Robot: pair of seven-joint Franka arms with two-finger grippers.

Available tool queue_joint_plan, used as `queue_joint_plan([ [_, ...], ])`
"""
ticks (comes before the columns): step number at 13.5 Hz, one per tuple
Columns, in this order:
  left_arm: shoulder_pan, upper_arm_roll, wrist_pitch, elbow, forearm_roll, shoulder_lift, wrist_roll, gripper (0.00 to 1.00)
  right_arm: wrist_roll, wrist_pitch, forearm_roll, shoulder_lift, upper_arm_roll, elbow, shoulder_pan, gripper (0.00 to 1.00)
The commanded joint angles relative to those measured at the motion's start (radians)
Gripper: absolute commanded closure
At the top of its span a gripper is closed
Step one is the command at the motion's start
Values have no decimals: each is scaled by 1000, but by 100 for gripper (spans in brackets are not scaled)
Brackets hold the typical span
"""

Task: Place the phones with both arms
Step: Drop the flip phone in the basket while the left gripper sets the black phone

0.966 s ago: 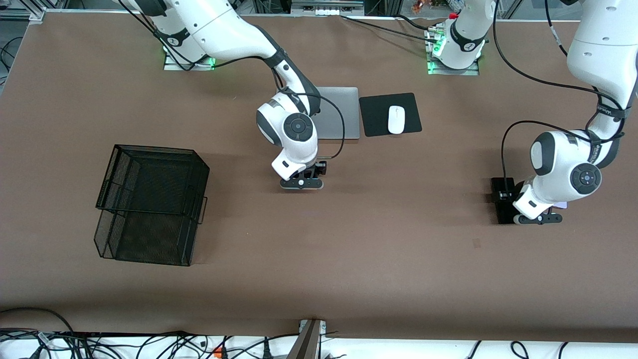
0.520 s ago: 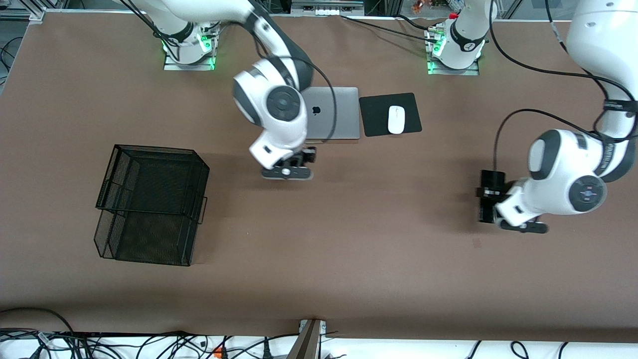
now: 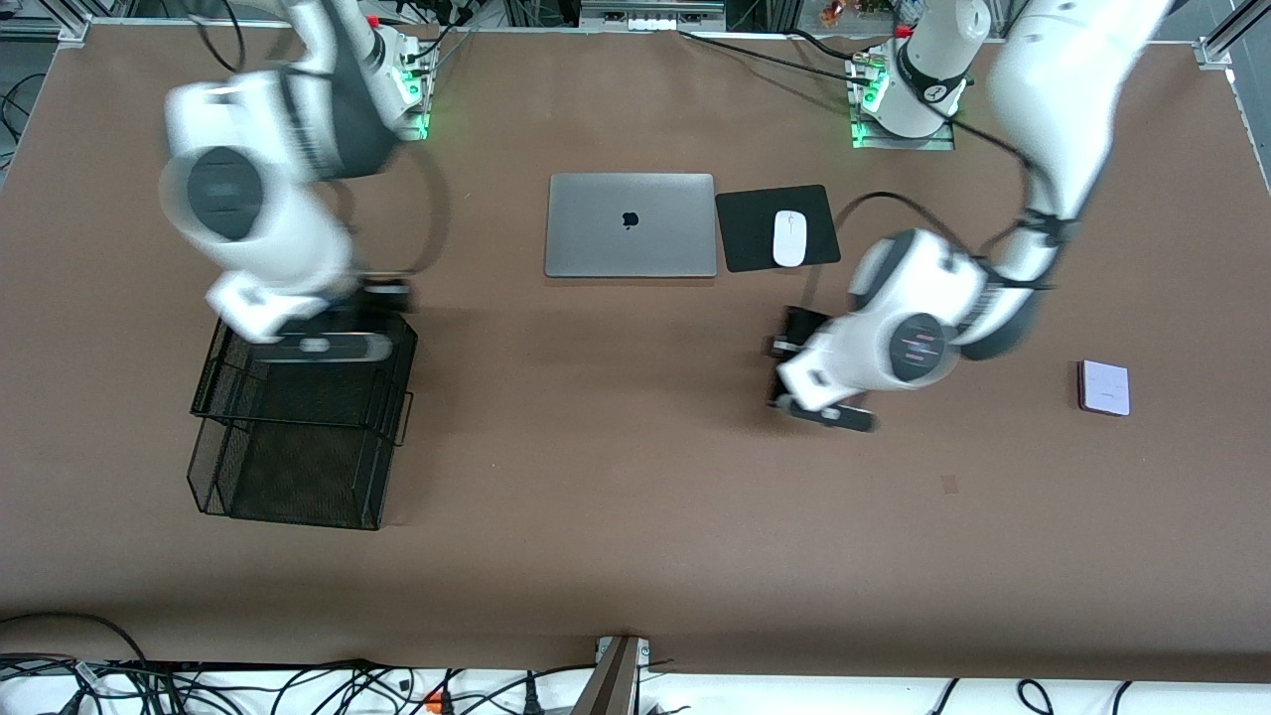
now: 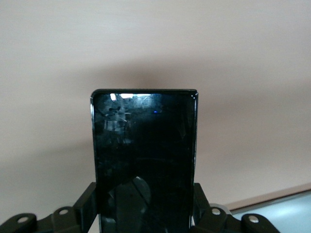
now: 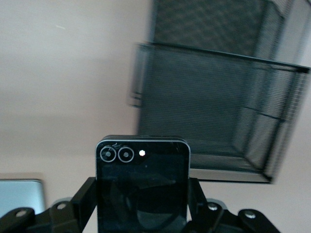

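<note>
Phones are in the air on both sides, so the carrying stage is well under way but, judging by the pictures, nothing has been set down yet. The right end effector point(image 3: 316, 345) is over the edge of the black mesh basket point(image 3: 298, 467) that sits toward the right arm's end of the tabletop point(image 3: 635, 516); its fingers are clamped on the sides of the folded black phone point(image 5: 142, 187), as the right wrist view shows, with the basket just ahead of it. The left end effector point(image 3: 824, 412) is over bare tabletop, below the mouse point(image 3: 789, 238) on its black pad point(image 3: 750, 228), and grips the long black phone point(image 4: 145, 160) by its edges. The white folded phone point(image 3: 1104, 387) lies untouched toward the left arm's end. The closed laptop point(image 3: 631, 225) sits beside the pad. Left to do, as I judge it: release both carried phones, then fetch the white one.
</note>
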Motion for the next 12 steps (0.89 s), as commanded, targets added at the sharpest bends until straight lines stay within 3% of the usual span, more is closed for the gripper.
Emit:
queue_joint_plan([
  [1, -144, 13, 193, 41, -20, 78, -165, 94, -141, 115, 18, -54, -129, -161, 10, 92],
  [3, -234, 19, 321, 39, -10, 123, -309, 92, -192, 248, 19, -22, -184, -224, 1, 92],
  [4, -268, 27, 361, 39, -7, 138, -374, 77, -197, 284, 27, 14, -189, -223, -29, 92],
  [5, -276, 36, 383, 39, -5, 143, -391, 70, -204, 295, 62, 44, -189, -217, -43, 92],
  [6, -282, 36, 388, 39, -5, 153, -397, 44, -233, 318, 94, 74, -189, -210, -50, 92],
  [7, -284, 36, 388, 34, -5, 155, -399, 11, -256, 350, 114, 105, -189, -209, -65, 91],
  [8, -284, 36, 388, 31, -5, 154, -399, 0, -262, 358, 128, 116, -189, -207, -73, 81],
  [9, -282, 36, 385, 31, -5, 151, -401, 0, -264, 358, 130, 118, -189, -200, -76, 53],
  [10, -273, 34, 376, 31, -5, 143, -401, 0, -264, 358, 128, 128, -189, -184, -76, 7],
  [11, -263, 36, 365, 30, -5, 123, -402, 0, -266, 347, 130, 134, -189, -163, -77, 0],
  [12, -241, 42, 303, 30, -5, 80, -401, 0, -267, 340, 130, 134, -188, -145, -76, 0],
])
